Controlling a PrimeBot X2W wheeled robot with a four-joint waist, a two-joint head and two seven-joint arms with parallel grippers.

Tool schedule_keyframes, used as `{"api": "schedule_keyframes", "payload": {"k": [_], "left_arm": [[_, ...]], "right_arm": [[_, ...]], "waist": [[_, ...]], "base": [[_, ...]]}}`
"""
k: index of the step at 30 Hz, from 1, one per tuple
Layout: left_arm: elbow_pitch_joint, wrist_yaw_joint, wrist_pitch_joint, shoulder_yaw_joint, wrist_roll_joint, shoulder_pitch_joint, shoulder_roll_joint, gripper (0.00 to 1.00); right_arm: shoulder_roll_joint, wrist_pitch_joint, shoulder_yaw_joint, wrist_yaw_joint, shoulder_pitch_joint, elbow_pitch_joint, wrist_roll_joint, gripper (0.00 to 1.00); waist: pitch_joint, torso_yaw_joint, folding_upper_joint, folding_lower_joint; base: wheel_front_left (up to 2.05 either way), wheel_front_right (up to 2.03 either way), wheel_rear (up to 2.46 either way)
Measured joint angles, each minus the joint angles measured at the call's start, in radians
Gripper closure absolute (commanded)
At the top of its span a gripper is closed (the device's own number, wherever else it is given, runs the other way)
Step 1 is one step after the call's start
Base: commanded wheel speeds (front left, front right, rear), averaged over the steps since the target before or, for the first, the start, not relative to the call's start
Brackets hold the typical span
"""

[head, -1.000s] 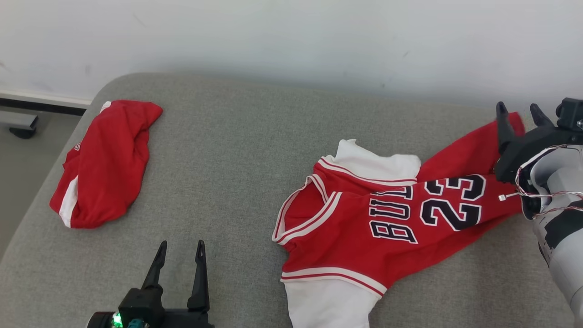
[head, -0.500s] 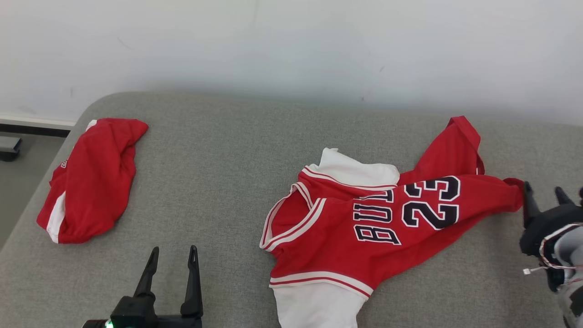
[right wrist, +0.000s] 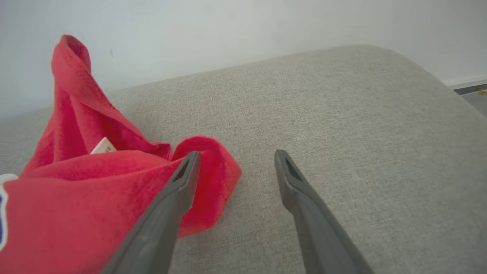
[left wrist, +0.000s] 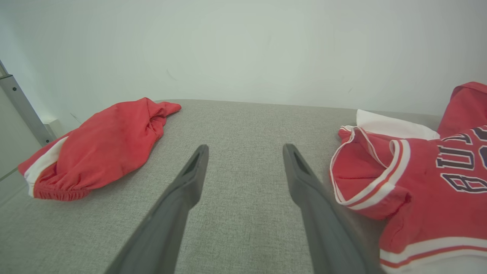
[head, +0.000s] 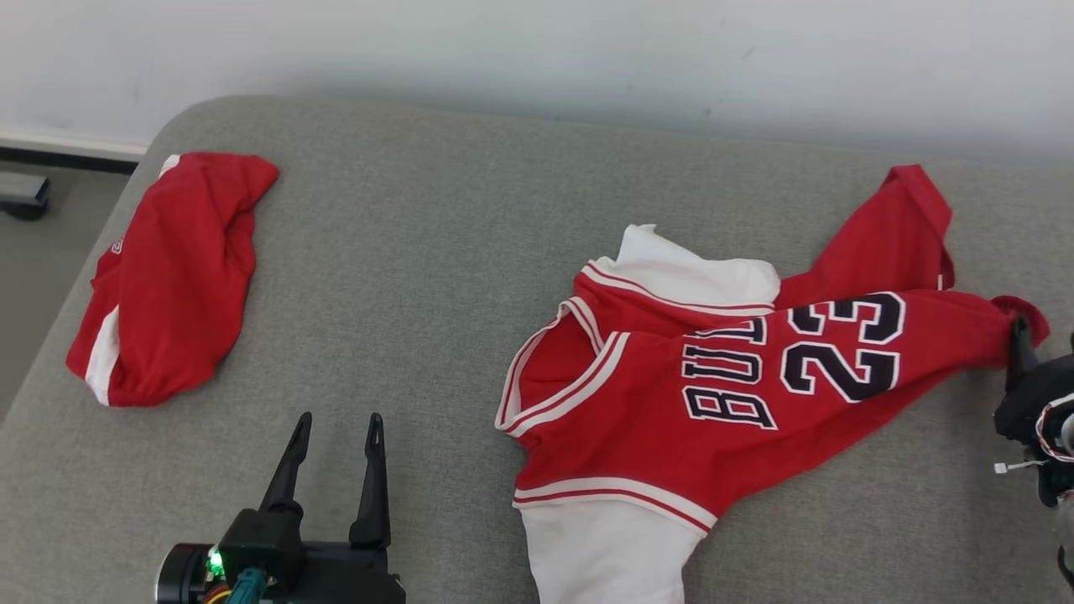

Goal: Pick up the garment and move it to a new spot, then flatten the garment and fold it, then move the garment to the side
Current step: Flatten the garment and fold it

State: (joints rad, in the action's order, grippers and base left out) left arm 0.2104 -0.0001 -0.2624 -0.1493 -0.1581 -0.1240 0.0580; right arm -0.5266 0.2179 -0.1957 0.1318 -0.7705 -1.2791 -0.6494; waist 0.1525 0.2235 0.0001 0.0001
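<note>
right gripper stands open at the jersey's bunched red corner, one finger at the cloth, holding nothing. left gripper is open too, near the jersey's striped armhole end. the jersey lies rumpled on the grey cushion. flattening seems in hand; next, pinch that corner and draw it outward.
</note>
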Motion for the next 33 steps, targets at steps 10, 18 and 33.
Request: {"api": "schedule_keyframes", "payload": {"k": [10, 18, 33], "left_arm": [[0.012, 0.001, 0.0, 0.001, 0.004, -0.006, -0.002, 0.0], [0.021, 0.008, 0.0, 0.025, -0.003, 0.065, -0.002, 0.0], [-0.001, 0.009, 0.0, 0.044, -0.01, 0.125, -0.002, 0.0]], "right_arm": [[0.037, 0.026, 0.021, 0.0, 0.023, 0.023, -0.003, 1.0], [0.046, 0.042, -0.058, 0.0, 0.193, 0.339, -0.04, 1.0], [0.073, -0.332, 0.225, 0.0, 0.721, 1.226, -0.121, 1.0]], "waist": [[0.001, 0.027, 0.0, 0.0], [-0.07, -0.018, -0.0001, -0.0001], [-0.167, -0.153, -0.0001, -0.0002]], "base": [[0.0, 0.0, 0.0], [0.0, 0.0, 0.0], [0.0, 0.0, 0.0]]}}
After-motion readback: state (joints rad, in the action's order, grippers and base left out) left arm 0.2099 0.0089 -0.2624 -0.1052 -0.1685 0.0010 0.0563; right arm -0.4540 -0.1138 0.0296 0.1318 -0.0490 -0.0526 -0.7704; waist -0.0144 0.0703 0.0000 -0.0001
